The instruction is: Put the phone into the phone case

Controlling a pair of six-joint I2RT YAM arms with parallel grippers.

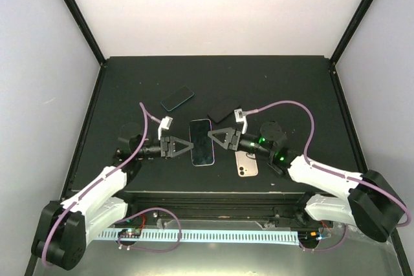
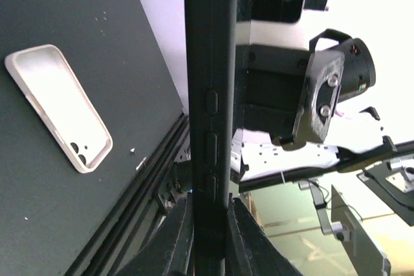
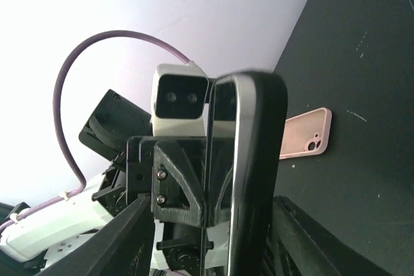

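Note:
A phone [image 1: 202, 141] with a dark screen is held above the table between my two grippers. My left gripper [image 1: 186, 147] is shut on its left edge. In the left wrist view the phone [image 2: 207, 95] stands edge-on, black with side buttons, pinched between the jaws of the left gripper [image 2: 208, 227]. My right gripper [image 1: 215, 139] is open, and its jaws straddle the phone's right edge [image 3: 249, 159] with a gap on each side. A pale pink phone case [image 1: 246, 163] lies flat on the table, just right of the phone; it also shows in the left wrist view [image 2: 58, 108] and the right wrist view [image 3: 304, 135].
A second dark phone [image 1: 177, 98] lies further back on the left. A flat black item [image 1: 223, 109] lies behind the right gripper. The black mat [image 1: 291, 82] is walled in by white panels, with a metal rail along its near edge.

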